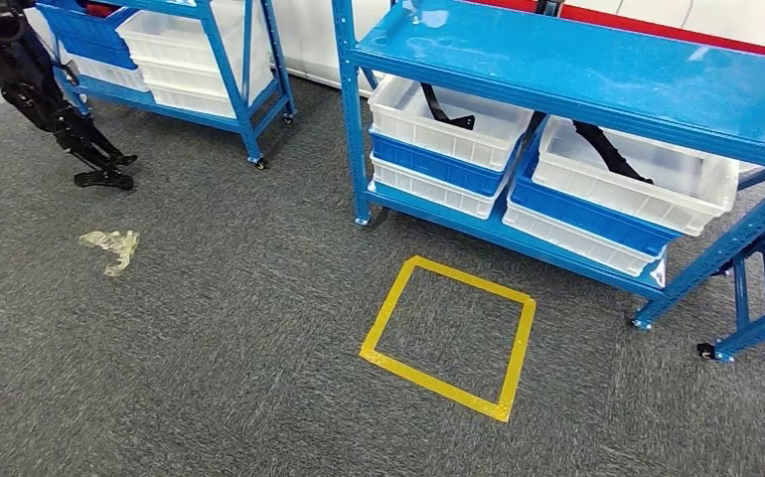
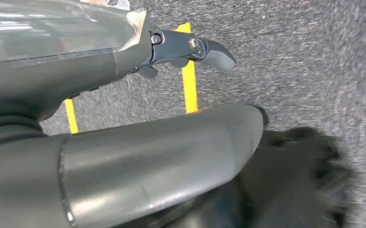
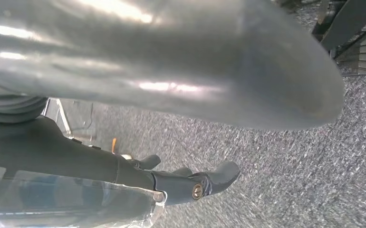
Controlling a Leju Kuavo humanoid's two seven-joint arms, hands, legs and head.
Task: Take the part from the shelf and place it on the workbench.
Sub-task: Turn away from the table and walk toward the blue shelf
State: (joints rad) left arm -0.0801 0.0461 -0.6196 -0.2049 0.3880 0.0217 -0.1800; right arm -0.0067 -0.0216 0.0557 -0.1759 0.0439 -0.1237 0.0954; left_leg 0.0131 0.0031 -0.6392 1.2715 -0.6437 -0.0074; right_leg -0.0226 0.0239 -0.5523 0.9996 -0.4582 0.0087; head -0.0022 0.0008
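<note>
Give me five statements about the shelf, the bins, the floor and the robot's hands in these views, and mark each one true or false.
1. A yellow tape square is marked on the grey carpet in front of the blue shelf. True.
2. The white bins on the shelf's lower level are all empty. False: dark parts lie in the two top bins.
3. The left hand holds a part. False: it hangs over the carpet with nothing in it.
4. A crumpled piece of clear plastic lies on the carpet to the left. True.
5. The right hand rests on a bin. False: it hangs above the carpet, holding nothing.
</note>
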